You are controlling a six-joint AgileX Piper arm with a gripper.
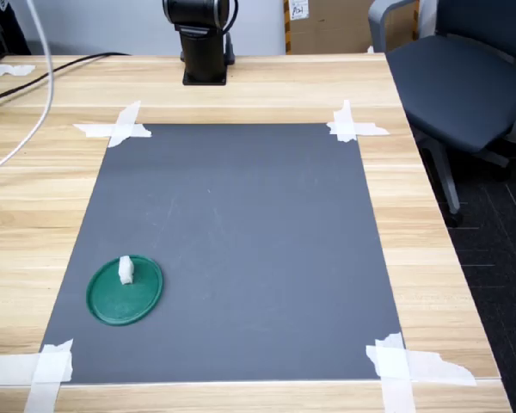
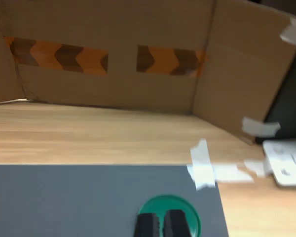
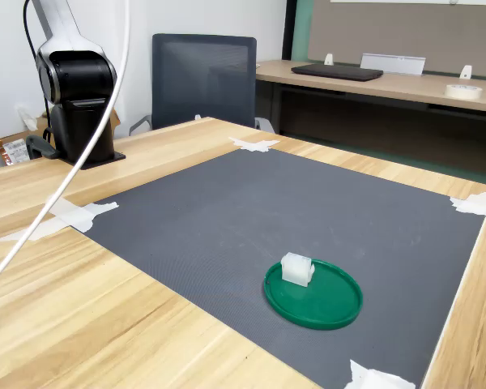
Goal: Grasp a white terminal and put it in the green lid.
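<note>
- Lid first, nearest the camera in both exterior views: the green lid (image 1: 125, 292) lies flat on the dark mat (image 1: 241, 241), close to the taped corner at the first exterior view's lower left.
- Inside it sits the white terminal (image 1: 125, 270), resting on the lid's floor just within the rim on the side toward the robot base; in the second exterior view it (image 3: 296, 269) reads as a small stepped block, apparently upright.
- Judged by its look, the terminal is light, stiff plastic, smooth enough to slip. The safest hold would be across its two flat parallel sides, low on the body rather than on the narrow step. The lid itself seems thin and easy to nudge.
- With the piece already lying in the lid, the task appears done.
- In the wrist view, the tool (image 2: 160, 224) shows only two dark fingertips with a thin gap between them, nearly closed and holding nothing, with the lid seen behind them.
- Farther back, the robot base (image 1: 204, 39) stands on the wooden counter (image 1: 267, 86) beyond the mat; the arm rises out of frame, so its pose cannot be told.
</note>
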